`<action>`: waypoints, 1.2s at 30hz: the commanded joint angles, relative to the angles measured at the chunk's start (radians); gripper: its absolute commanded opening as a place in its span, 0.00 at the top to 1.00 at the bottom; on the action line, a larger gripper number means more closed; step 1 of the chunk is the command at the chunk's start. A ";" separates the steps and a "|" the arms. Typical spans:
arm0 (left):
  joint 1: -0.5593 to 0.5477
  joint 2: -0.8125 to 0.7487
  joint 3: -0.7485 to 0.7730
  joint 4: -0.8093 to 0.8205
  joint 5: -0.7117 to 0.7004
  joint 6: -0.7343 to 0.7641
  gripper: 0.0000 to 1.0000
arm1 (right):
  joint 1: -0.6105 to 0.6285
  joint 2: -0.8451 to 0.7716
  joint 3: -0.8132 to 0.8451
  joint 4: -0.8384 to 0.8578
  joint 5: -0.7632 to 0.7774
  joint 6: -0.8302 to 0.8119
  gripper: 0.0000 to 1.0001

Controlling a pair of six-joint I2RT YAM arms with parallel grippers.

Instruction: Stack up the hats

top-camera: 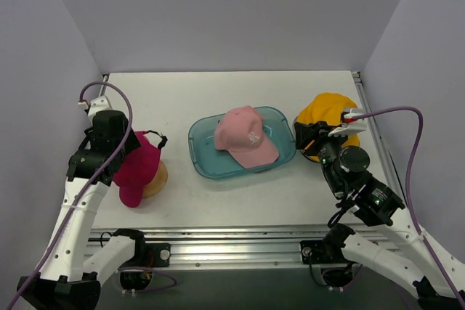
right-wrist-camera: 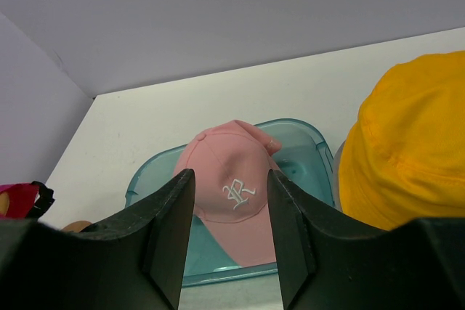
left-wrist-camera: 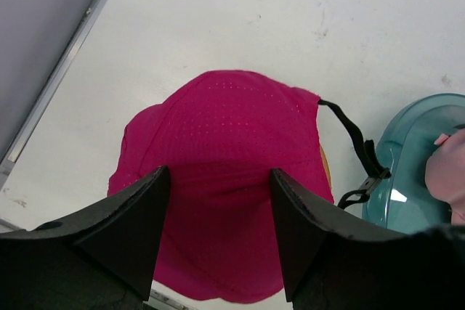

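On teal tray: embroidered pink cap | magenta hat: perforated cloth

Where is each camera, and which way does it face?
Top: above and behind, looking down on the table; left arm, right arm show.
Left wrist: on its arm, looking down at the magenta hat past open jaws.
Right wrist: low, facing the pink cap in the tray past open jaws.
Both wrist views share the tray.

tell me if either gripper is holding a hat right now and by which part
Nothing is held. The left gripper is open over the magenta hat, its jaws apart and not pinching it; the right gripper is open and empty.
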 commanded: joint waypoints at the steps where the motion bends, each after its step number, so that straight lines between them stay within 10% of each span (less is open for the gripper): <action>1: -0.001 0.058 -0.019 0.047 0.082 -0.001 0.35 | 0.005 -0.004 0.008 0.026 0.013 -0.011 0.59; 13: -0.008 0.158 -0.017 0.149 0.139 -0.024 0.39 | 0.005 -0.013 0.009 0.021 0.015 -0.011 0.59; 36: -0.034 -0.153 -0.103 0.008 -0.065 -0.153 0.38 | 0.004 0.001 0.008 0.026 0.013 -0.010 0.59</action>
